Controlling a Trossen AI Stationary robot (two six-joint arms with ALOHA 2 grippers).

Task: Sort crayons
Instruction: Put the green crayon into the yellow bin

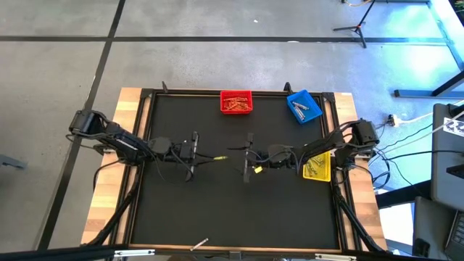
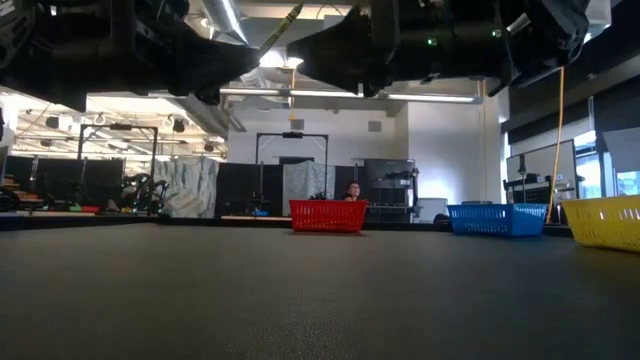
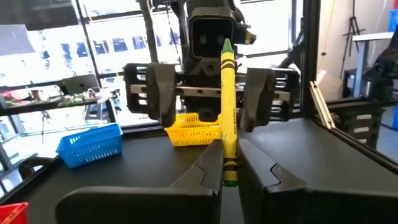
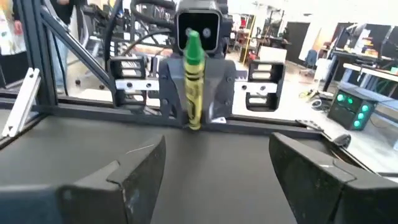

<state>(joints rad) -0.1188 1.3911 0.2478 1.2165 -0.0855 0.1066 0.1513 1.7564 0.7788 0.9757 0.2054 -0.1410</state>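
My left gripper (image 1: 210, 157) is above the middle of the table, shut on a yellow-green crayon (image 3: 227, 106). The crayon also shows in the high view (image 1: 220, 157) and the right wrist view (image 4: 193, 81). My right gripper (image 1: 243, 155) faces it from the table's right side. It is open and empty, a short way from the crayon's tip. Red (image 1: 236, 101), blue (image 1: 304, 106) and yellow (image 1: 317, 165) bins hold several crayons. My left gripper pinches the crayon's back end (image 3: 229, 163) between its two fingers. The fingers come level from the table's left side and the crayon slants steeply up from them. The crayon sticks out past the fingertips toward the right gripper, tip (image 3: 226, 46) free, lifted clear of the table.
The red bin and the blue bin stand at the far edge. The yellow bin stands at the right edge, beside the right arm. A pale stick (image 1: 199, 245) lies near the table's front edge. A raised dark frame (image 1: 145, 145) rims the mat.
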